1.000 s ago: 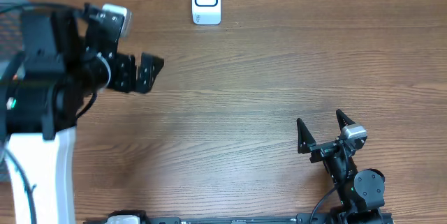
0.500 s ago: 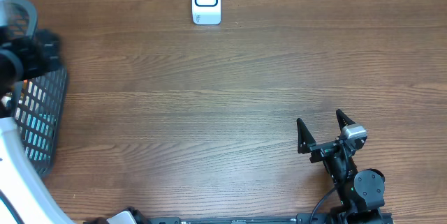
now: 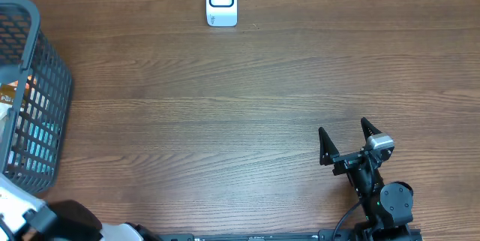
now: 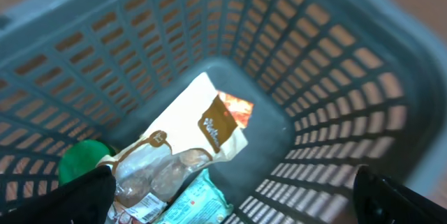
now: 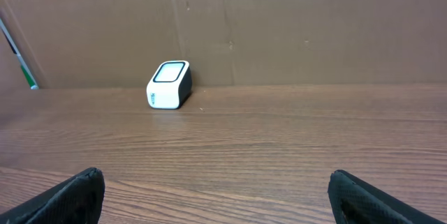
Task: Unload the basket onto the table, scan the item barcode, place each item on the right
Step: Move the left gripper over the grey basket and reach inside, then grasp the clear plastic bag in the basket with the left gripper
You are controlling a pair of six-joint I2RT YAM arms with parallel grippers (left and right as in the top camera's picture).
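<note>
A brown wood-grain laminate tabletop (image 3: 247,98) is stretching across the whole scene, its grain running from side to side and taking soft, even light. A flat brown cardboard wall (image 5: 279,21) is standing upright along its far edge, showing a few vertical seams and creases and closing off the view behind.

basket (image 3: 46,83): cut off by the overhead view's left edge; its contents show openly in the left wrist view.
left arm (image 3: 52,222): only a piece shows at the overhead view's bottom-left corner.
left fingers (image 4: 84,197): only dark tips show, cropped at the wrist view's bottom corners.
tan pouch (image 4: 209,130): blurred, print unreadable.
teal packet (image 4: 199,206): cut off by the bottom edge.
green item (image 4: 80,161): partly hidden, kind unclear.
right fingers (image 5: 70,196): show whole in the overhead view.
scanner (image 5: 170,84): markings too small to read.
</note>
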